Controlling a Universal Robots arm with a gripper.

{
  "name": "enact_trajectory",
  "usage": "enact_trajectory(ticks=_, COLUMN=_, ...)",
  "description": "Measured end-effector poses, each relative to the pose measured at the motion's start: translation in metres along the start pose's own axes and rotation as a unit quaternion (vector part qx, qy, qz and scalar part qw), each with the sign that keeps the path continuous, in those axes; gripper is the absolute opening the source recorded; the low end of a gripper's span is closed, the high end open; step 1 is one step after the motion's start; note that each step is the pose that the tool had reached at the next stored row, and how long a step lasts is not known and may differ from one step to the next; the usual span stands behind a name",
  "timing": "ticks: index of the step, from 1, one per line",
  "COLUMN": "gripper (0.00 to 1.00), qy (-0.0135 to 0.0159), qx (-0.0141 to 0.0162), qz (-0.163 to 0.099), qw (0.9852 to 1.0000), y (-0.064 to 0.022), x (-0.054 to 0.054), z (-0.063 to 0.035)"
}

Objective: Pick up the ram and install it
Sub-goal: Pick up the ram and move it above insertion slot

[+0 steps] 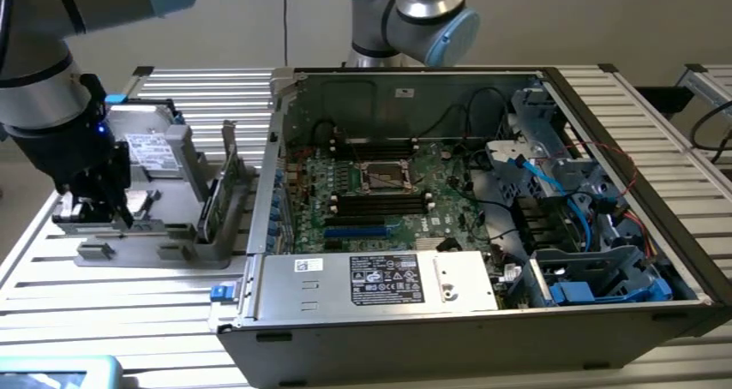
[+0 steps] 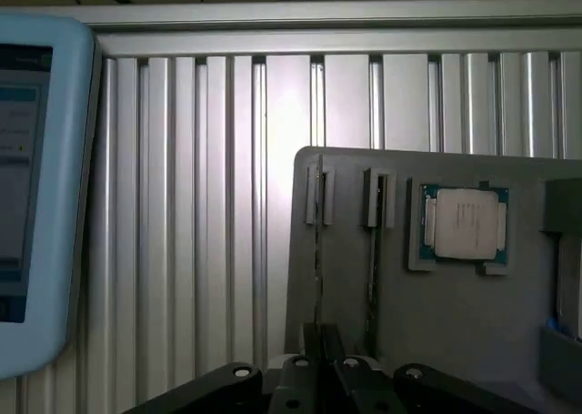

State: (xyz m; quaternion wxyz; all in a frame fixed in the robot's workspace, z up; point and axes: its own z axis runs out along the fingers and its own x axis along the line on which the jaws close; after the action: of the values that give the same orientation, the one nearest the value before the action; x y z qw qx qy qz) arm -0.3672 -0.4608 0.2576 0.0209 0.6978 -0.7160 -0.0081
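Note:
The ram (image 2: 318,259) is held on edge above a slotted holder of the grey parts tray (image 2: 455,314), seen as a thin dark line. Its near end runs in between my gripper's (image 2: 324,339) two dark fingers, which are pressed close together on it. A second thin stick (image 2: 373,268) stands in the neighbouring slot. In the exterior view my gripper (image 1: 98,207) is above the tray (image 1: 149,252) at that view's left. The open computer case (image 1: 458,303) with its motherboard (image 1: 372,192) lies to the right, with long black slots (image 1: 378,203) near the processor socket.
A processor chip (image 2: 464,225) lies in a tray pocket beside the sticks. A bigger green card (image 1: 212,196) stands upright at the tray's edge towards the case. A light-blue screen device (image 2: 36,196) lies on the slatted metal table (image 2: 200,205). A second arm (image 1: 412,16) stands behind the case.

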Motion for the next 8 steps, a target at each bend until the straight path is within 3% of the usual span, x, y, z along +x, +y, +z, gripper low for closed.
enact_trajectory(ticks=8, gripper=0.13, qy=0.0002, qx=0.0, qz=0.0, qw=1.0, y=0.0015, x=0.001, z=-0.0363)
